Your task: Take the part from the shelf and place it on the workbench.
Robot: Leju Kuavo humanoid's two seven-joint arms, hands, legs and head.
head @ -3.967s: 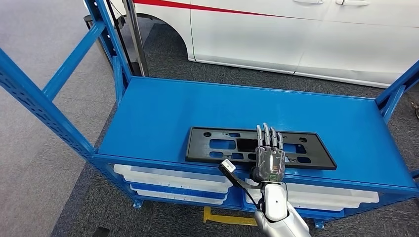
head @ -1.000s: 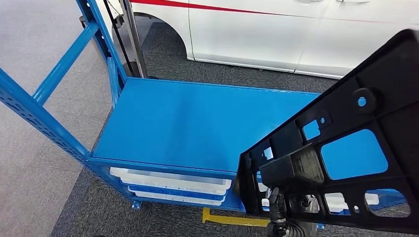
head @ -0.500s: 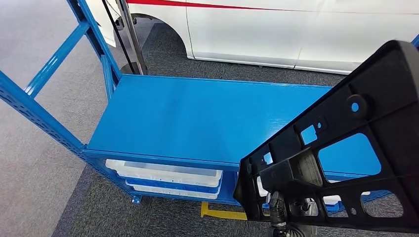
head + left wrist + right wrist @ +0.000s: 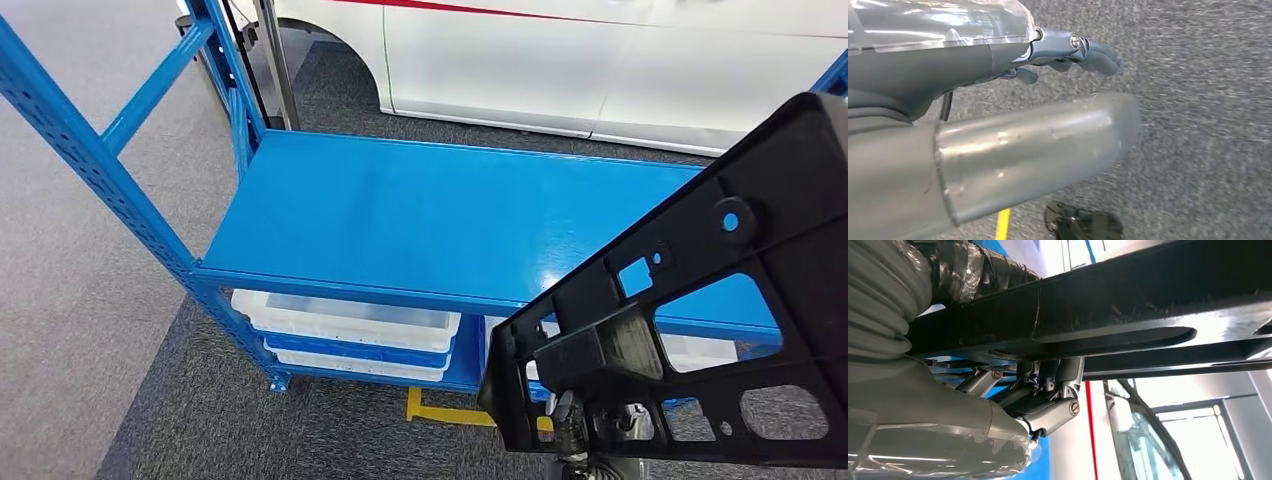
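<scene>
**A:** Black plastic, and plenty of it. Which hand has it?

**B:** The right hand (image 4: 1048, 390). In the right wrist view its fingers (image 4: 1068, 372) are curled up against the underside of the part (image 4: 690, 300), pressing it from below. In the head view the hand itself sits low at the bottom edge, mostly behind the part, so the grip reads from the wrist view alone.

**A:** And the left hand?

**B:** The left hand (image 4: 1068, 50) hangs over grey carpet with its fingers loosely bent and nothing in them. It is well apart from the part, so the right arm carries this alone.

**A:** How does the part lie from the right hand outward?

**B:** It is held near its lower end. From there its long axis runs up and away toward the robot's right, tilted steeply, with the far end close to the head camera. The broad face with its cut-outs is turned toward the camera.

**A:** Where is it against the shelf?

**B:** Off it. The blue shelf (image 4: 400, 210) lies behind and to the left; the part hangs in the air over the shelf's front right corner, touching nothing there that I can see. White trays (image 4: 340, 320) sit on the level below.

**A:** And the workbench?

**B:** I cannot place it from here. My guess is the robot must turn, and that long tilted end will want room clear of the shelf's blue uprights (image 4: 90, 150).
</scene>
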